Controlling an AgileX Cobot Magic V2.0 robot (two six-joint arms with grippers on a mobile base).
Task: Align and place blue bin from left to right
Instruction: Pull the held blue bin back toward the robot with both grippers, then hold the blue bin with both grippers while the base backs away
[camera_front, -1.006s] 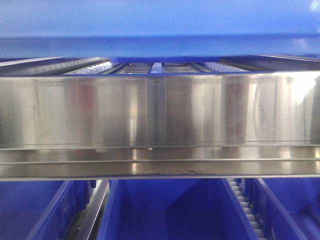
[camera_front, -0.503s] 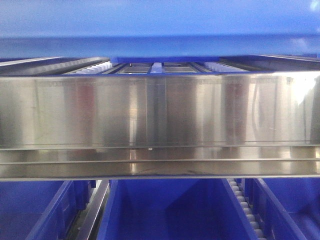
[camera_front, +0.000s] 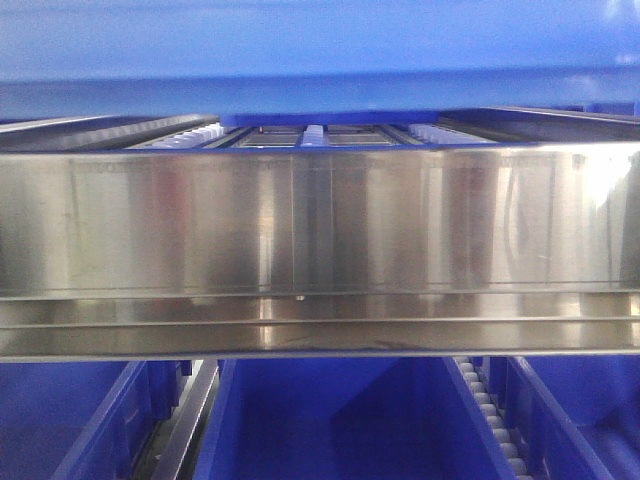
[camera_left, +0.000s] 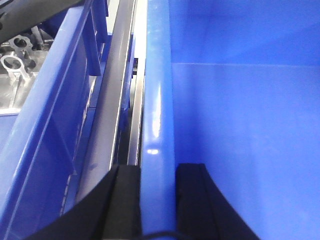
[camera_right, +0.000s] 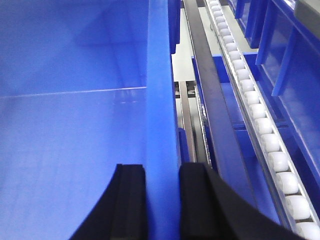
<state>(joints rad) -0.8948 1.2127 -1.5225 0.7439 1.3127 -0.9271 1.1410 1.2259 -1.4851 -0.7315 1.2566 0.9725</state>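
**Item: blue bin** (camera_left: 159, 125). Large bright-blue plastic crate with smooth flat walls and a rounded, glossy top rim.

**Position, all places taken from the bin:**
- A dark metal rail (camera_left: 107, 125) runs just beside the bin's left wall.
- Past that rail stands a neighbouring blue crate (camera_left: 55, 125).
- A roller track (camera_right: 260, 130) of white wheels runs near the bin's right wall.
- In the front view, the blue band across the top is probably this same bin (camera_front: 320, 50), though it is too close to be sure.
- The steel shelf front (camera_front: 320, 220) lies directly below that band, and further blue bins (camera_front: 330, 420) sit on the level under it.

**Hold:**
- The left end effector (camera_left: 158, 169) straddles the left wall, one black finger inside and one outside, closed narrowly onto the rim.
- The right end effector (camera_right: 162, 169) grips the right wall in the same way.

**Handling, as a judgement:**
- The bin shows a bare interior, so it is likely light for its bulk.
- The walls look stiff, but long flat panels may flex a little under a one-sided pull.
- The glossy plastic is slippery, so a pinch on the wall alone could slide.
- The best purchase is on the rim at matching points on opposite walls.
- Both arms should move together so the crate does not twist against the rail or the track.
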